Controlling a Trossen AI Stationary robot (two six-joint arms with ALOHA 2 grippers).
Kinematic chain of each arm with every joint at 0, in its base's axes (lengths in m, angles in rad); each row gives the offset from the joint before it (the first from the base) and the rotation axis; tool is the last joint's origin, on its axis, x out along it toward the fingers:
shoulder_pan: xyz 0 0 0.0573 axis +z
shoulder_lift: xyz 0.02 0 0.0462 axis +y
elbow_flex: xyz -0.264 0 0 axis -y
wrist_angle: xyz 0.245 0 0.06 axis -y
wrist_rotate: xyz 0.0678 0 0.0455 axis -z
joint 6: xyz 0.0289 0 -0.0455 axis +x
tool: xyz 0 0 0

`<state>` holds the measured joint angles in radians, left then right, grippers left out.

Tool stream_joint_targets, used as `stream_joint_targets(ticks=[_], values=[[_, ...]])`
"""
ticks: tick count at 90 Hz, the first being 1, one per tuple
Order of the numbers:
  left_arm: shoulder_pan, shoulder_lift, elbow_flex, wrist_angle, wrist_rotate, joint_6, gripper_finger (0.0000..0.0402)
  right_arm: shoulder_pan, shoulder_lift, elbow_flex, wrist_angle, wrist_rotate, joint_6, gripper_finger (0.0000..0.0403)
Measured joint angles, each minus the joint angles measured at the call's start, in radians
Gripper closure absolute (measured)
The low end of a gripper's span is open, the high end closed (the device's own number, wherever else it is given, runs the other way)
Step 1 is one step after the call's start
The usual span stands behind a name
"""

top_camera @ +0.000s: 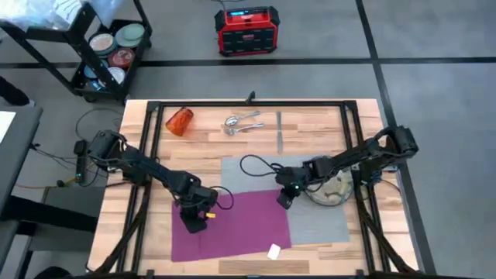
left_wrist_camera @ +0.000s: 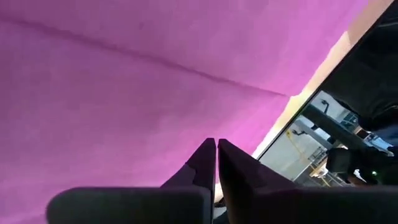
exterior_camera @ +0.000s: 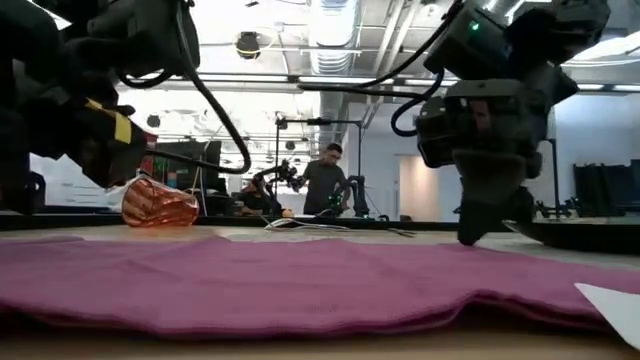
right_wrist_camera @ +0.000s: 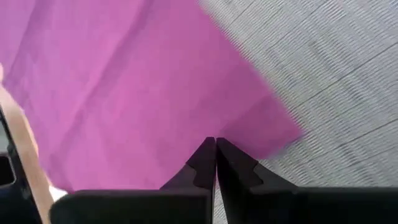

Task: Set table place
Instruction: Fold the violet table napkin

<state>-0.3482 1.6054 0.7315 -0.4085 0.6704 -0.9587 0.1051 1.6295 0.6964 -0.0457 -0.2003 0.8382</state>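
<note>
The magenta napkin [top_camera: 232, 225] lies spread and slightly rumpled across the table's [top_camera: 310, 128] near side, overlapping the grey placemat [top_camera: 318, 221]. The left gripper [top_camera: 194, 223] sits closed at its left edge; the right gripper [top_camera: 284, 200], also closed, at its far right corner, holding nothing. Further back lie the plate [top_camera: 335, 190], cutlery [top_camera: 242, 124] and orange cup [top_camera: 179, 121]. Beyond, a person [exterior_camera: 326, 180] stands.

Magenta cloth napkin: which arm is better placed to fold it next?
Probably both together: the left gripper sits shut at the magenta cloth napkin's left edge, the right gripper shut at its upper right corner over the grey rectangular placemat.
</note>
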Motion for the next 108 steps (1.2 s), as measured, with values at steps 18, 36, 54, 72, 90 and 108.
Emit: stream_joint_targets(ticks=[18,36,54,72,90,108], values=[[-0.019,0.000,0.000,0.096,-0.001,-0.058,0.0402,-0.080,0.000,0.000,-0.003,-0.004,-0.033,0.0403],[-0.024,0.000,0.000,0.199,0.005,-0.101,0.0401,-0.182,0.002,-0.002,-0.002,0.005,-0.076,0.0403],[0.013,-0.008,0.000,0.274,0.005,-0.057,0.0401,-0.182,-0.083,0.001,0.013,-0.062,-0.085,0.0403],[0.036,-0.011,0.000,0.074,-0.002,0.060,0.0401,-0.004,-0.128,0.000,-0.052,-0.069,-0.043,0.0403],[0.035,-0.008,0.000,-0.095,-0.143,0.140,0.0401,0.105,-0.059,0.000,0.007,-0.065,0.031,0.0403],[0.029,-0.011,0.002,-0.149,-0.238,0.138,0.0401,0.120,0.010,0.000,0.105,-0.065,0.080,0.0403]])
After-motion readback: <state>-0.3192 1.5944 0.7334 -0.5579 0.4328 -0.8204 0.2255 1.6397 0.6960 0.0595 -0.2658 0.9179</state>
